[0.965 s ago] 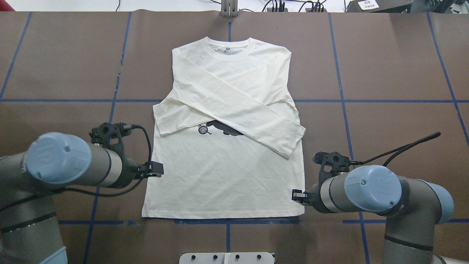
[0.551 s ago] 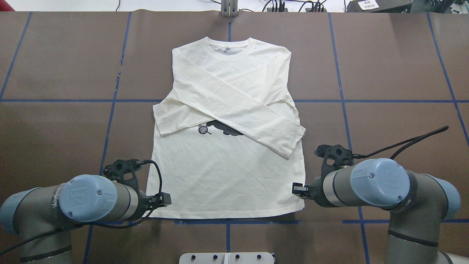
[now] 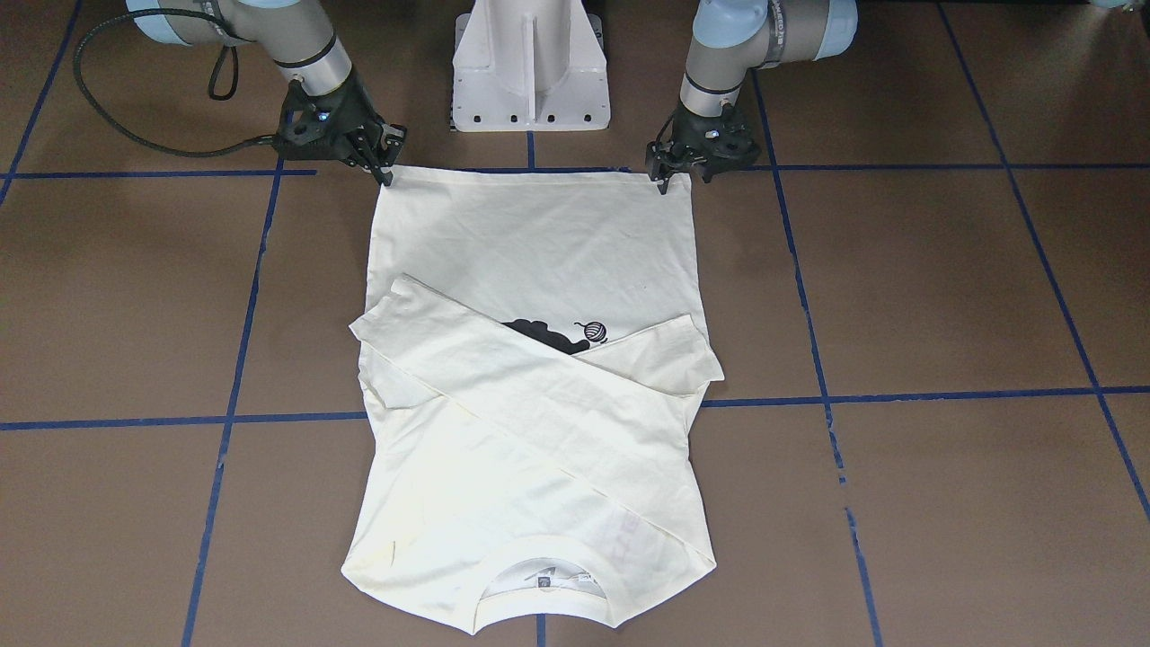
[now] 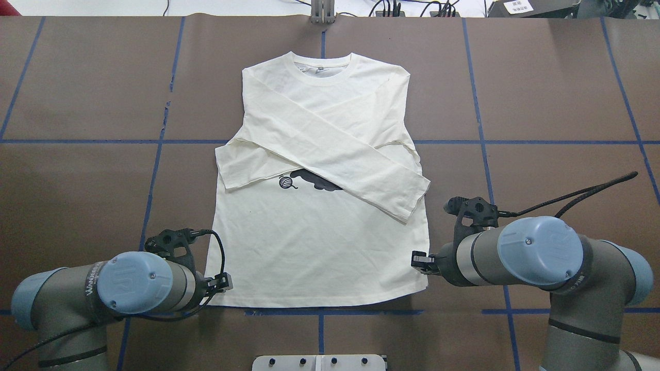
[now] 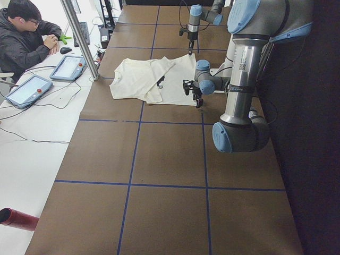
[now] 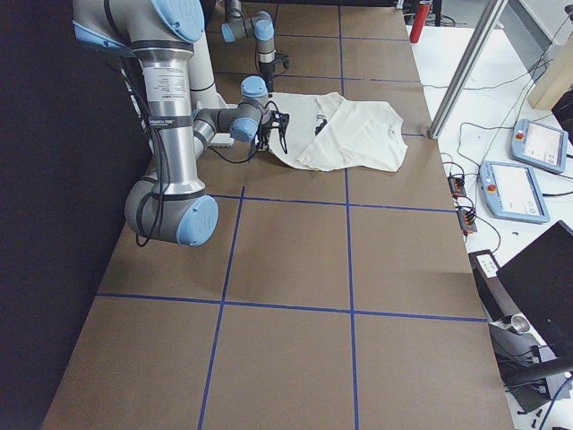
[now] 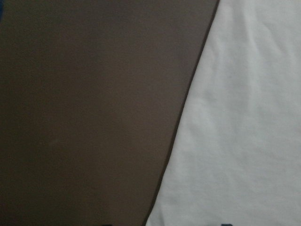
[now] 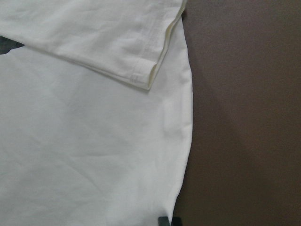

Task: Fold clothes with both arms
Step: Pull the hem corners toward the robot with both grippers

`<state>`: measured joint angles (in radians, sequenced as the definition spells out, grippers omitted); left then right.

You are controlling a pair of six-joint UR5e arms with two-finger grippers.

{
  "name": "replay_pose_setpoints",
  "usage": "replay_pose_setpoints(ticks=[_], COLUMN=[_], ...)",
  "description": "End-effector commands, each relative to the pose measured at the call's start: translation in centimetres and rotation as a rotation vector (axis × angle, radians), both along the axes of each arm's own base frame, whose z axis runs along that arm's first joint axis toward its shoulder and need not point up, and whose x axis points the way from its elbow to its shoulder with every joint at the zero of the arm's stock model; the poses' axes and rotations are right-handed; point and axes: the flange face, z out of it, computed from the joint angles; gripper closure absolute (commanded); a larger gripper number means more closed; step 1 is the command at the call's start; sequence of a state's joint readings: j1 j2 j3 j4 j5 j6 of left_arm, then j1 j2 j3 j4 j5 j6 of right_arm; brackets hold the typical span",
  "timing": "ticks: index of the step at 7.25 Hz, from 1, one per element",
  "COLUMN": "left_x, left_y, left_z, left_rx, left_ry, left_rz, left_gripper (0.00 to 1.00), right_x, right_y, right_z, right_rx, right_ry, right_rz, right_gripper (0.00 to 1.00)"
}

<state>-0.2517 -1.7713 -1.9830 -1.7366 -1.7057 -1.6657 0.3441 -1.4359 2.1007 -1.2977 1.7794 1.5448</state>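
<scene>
The cream-white T-shirt point(image 4: 319, 247) lies flat on the brown table, collar far from me, both sleeves crossed over the chest. Part of the black cat print point(image 4: 314, 181) shows below them, also in the front view point(image 3: 539, 334). My left gripper point(image 4: 223, 282) is open low at the hem's left corner point(image 3: 669, 172); its wrist view shows the shirt's side edge point(image 7: 244, 117) between the tips. My right gripper point(image 4: 416, 260) sits at the shirt's right edge near the hem point(image 3: 384, 166), shut on the cloth point(image 8: 84, 155), with the sleeve cuff point(image 8: 146, 77) beyond it.
The white pedestal point(image 3: 530, 63) stands just behind the hem between my arms. Blue tape lines point(image 4: 154, 141) grid the table. A metal post point(image 4: 322, 13) stands at the far edge. An operator point(image 5: 26, 37) sits with tablets point(image 5: 69, 66) beside the table.
My left gripper swept from beside the shirt's left edge back to the hem's left corner. My right gripper moved slightly away from me along the right edge, and the hem's right corner drew up with it.
</scene>
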Motion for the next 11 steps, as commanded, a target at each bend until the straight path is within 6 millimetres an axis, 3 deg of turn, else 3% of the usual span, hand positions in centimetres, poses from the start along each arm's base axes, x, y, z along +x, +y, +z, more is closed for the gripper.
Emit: replay_pose_setpoints(ticks=[1,3,6,8,10,11], left_x=[0.0,0.1,-1.3,-4.8,-8.5,-8.3], left_y=[0.0,0.0,0.4,1.3,3.5,5.6], left_z=[0.1,-0.2,-2.1,-5.7,-10.0,-10.8], left_rx=[-0.001,0.001,0.003,0.002,0.043,0.046], left_ry=[-0.002,0.004,0.010,-0.007,0.023,0.036], left_rz=[0.000,0.004,0.015,0.020,0.080,0.127], left_gripper=[0.69,1.00,1.00,1.00,1.00,1.00], right_x=[0.0,0.1,0.3,3.1,5.8,7.2], right_y=[-0.1,-0.2,0.0,0.0,2.7,4.8], right_z=[0.0,0.0,-0.2,-1.4,-1.7,-1.9], right_rx=[-0.001,-0.002,-0.011,-0.053,-0.092,-0.099], right_ry=[0.002,0.002,-0.007,-0.053,-0.074,-0.080], right_rz=[0.002,0.003,-0.012,-0.054,-0.130,-0.174], right_gripper=[1.00,1.00,1.00,1.00,1.00,1.00])
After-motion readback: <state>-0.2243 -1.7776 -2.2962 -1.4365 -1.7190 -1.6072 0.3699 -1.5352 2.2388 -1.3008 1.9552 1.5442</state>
